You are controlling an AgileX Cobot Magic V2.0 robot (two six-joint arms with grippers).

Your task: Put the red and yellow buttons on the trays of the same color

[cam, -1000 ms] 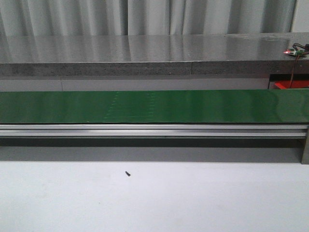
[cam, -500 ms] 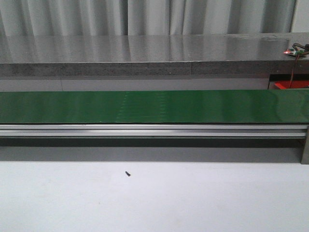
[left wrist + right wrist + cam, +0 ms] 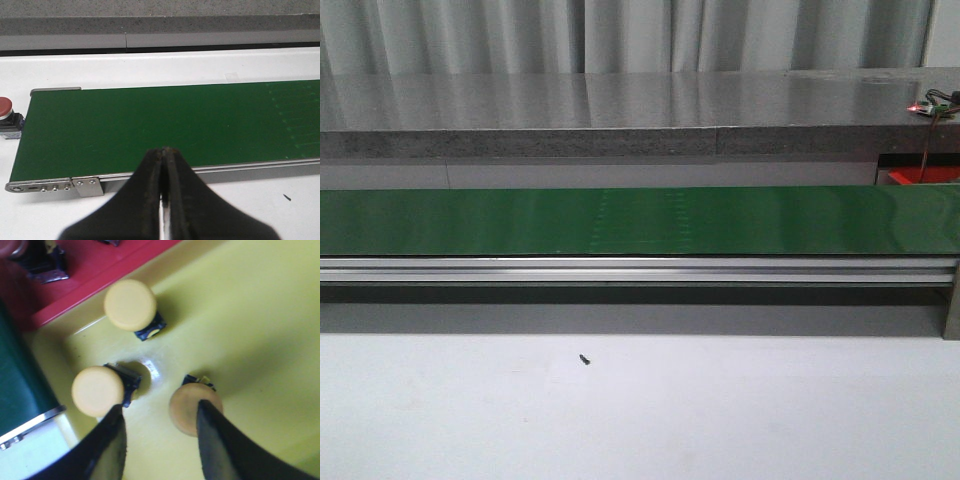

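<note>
In the right wrist view three yellow buttons (image 3: 130,304) (image 3: 97,391) (image 3: 187,412) lie in the yellow tray (image 3: 250,315). My right gripper (image 3: 160,410) hangs open just above them, with nothing between its fingers; one finger covers part of the nearest button. The red tray (image 3: 107,265) adjoins the yellow one and holds a dark button base (image 3: 42,262). In the left wrist view a red button (image 3: 5,107) stands on the white table beside the end of the green belt (image 3: 150,125). My left gripper (image 3: 165,150) is shut and empty over the belt's near edge. Neither gripper shows in the front view.
The green conveyor belt (image 3: 640,220) spans the front view on an aluminium rail (image 3: 640,268), with a grey stone ledge (image 3: 620,110) behind. A red edge (image 3: 923,176) shows at the far right. A small dark speck (image 3: 584,359) lies on the white table.
Faint marks on the belt have shifted to the right across the front view, so the belt is running. Nothing else there has moved.
</note>
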